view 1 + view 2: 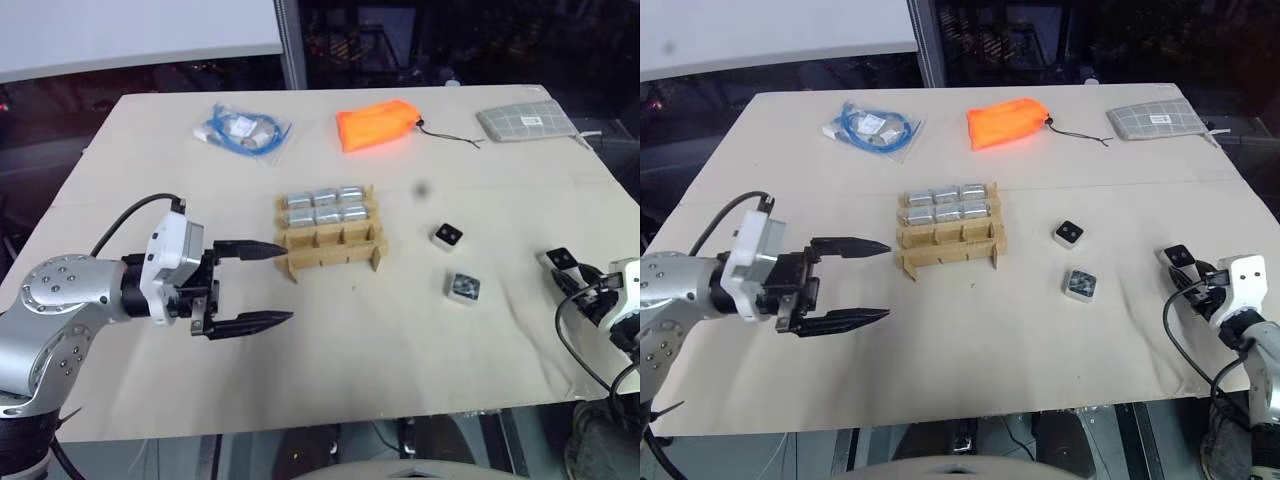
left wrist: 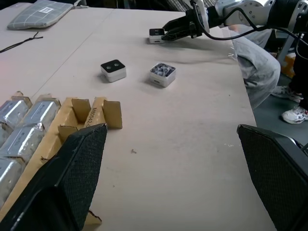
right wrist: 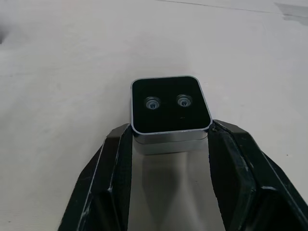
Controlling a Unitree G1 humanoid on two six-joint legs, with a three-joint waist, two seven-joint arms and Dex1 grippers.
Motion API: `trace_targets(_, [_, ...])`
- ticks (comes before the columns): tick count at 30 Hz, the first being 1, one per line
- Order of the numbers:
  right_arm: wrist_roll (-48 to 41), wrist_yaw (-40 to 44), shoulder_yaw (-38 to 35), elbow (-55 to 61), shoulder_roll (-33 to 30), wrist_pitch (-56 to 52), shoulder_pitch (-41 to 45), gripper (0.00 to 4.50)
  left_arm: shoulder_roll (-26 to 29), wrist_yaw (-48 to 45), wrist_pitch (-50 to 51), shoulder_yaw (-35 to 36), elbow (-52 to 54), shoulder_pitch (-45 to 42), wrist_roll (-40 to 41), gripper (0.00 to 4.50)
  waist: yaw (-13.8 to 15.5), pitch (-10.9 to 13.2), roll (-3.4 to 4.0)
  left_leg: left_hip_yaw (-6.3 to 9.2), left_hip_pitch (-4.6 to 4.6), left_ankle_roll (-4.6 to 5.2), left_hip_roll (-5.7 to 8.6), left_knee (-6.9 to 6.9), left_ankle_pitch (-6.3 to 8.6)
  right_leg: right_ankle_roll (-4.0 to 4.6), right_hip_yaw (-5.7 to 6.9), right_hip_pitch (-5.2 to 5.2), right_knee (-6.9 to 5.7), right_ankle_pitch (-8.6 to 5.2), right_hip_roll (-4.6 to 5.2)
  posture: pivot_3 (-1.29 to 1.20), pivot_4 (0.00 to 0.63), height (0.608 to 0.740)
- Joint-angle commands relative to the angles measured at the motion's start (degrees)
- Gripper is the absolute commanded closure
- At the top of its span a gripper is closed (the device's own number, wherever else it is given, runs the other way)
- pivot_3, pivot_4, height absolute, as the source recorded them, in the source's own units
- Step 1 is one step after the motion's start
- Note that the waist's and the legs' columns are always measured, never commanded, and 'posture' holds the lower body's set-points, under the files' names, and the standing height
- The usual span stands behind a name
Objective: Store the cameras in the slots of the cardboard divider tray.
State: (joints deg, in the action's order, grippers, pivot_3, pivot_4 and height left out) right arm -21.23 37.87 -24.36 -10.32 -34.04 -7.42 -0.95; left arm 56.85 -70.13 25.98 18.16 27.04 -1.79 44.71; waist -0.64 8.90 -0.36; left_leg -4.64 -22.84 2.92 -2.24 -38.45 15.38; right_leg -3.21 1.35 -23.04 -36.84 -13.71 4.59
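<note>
The cardboard divider tray [image 1: 330, 263] sits mid-table. Several silver-grey cameras [image 1: 325, 205] fill its two back rows, and the front row's slots are empty. Two loose cameras lie to its right: one with a dark face [image 1: 447, 236] and one nearer the table's front [image 1: 463, 287]. My left gripper [image 1: 287, 283] hangs open just left of the tray's front row, pointing at it, with nothing between its fingers. At the table's right edge my right gripper [image 3: 172, 132] is shut on a third camera [image 3: 171, 108], its black face with two small lenses turned up.
Along the back of the table lie a clear bag of blue cable [image 1: 243, 131], an orange pouch [image 1: 377, 124] and a grey checked pouch [image 1: 525, 121]. A person's legs [image 2: 255, 57] show beyond the table's front edge.
</note>
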Motion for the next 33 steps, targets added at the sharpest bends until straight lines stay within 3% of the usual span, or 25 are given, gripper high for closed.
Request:
trace_targets(1, [-0.3,0.5,-1.0,0.8,-1.0,1.3,0.1,2.82,-0.1,-0.3,-0.9,2.0,1.0,0.1,0.3,0.0,0.0,0.0,0.0,0.0,0.0,0.0,0.0,0.0,0.0,0.0,0.0,0.0,0.0,0.0,0.0,0.0,0.15,0.74])
trace_targets(7, [-3.5,2.3,-2.1,3.6,0.7,3.3,1.0,2.82,-1.2,2.1,-0.3,0.4,-0.6,-2.2,-0.7,0.0,0.0,0.0,0.0,0.0,0.0,0.0,0.0,0.0,0.0,-0.01,0.0,0.0,0.0,0.0,0.0,0.0,0.15,0.74])
trace_targets(13, [-6.5,4.1,0.5,12.4,1.5,1.9,1.8,2.82,-6.9,12.7,6.0,-0.8,-2.2,-6.7,2.5,0.0,0.0,0.0,0.01,0.02,0.0,0.0,-0.01,-0.01,0.0,-0.03,-0.01,0.0,-0.01,0.02,-0.01,0.0,0.15,0.74])
trace_targets(22, [-7.0,4.2,13.6,29.2,2.7,-3.2,10.5,2.82,-20.0,33.7,24.8,-1.5,-5.7,-11.0,21.1,0.0,0.0,0.1,-0.15,0.1,-0.02,-0.24,-0.03,-0.02,-0.14,-0.04,0.02,0.01,-0.06,0.03,0.01,0.0,0.15,0.74])
trace_targets(28, [-4.3,7.6,23.5,32.7,3.8,-2.1,16.1,2.82,-22.7,42.0,34.9,-2.6,-10.3,-12.5,35.0,0.0,0.3,0.2,-0.37,0.23,-0.07,-0.25,-0.04,-0.03,-0.15,-0.04,0.15,0.0,-0.09,0.03,0.07,0.0,0.15,0.74])
trace_targets(33, [-2.7,12.0,29.1,33.2,3.9,0.0,19.0,2.82,-23.9,45.7,37.7,-3.0,-14.8,-15.8,41.2,0.0,0.3,0.2,-0.39,0.24,-0.07,-0.25,0.03,-0.06,-0.15,-0.03,0.16,0.01,-0.09,0.03,0.1,0.0,0.15,0.74])
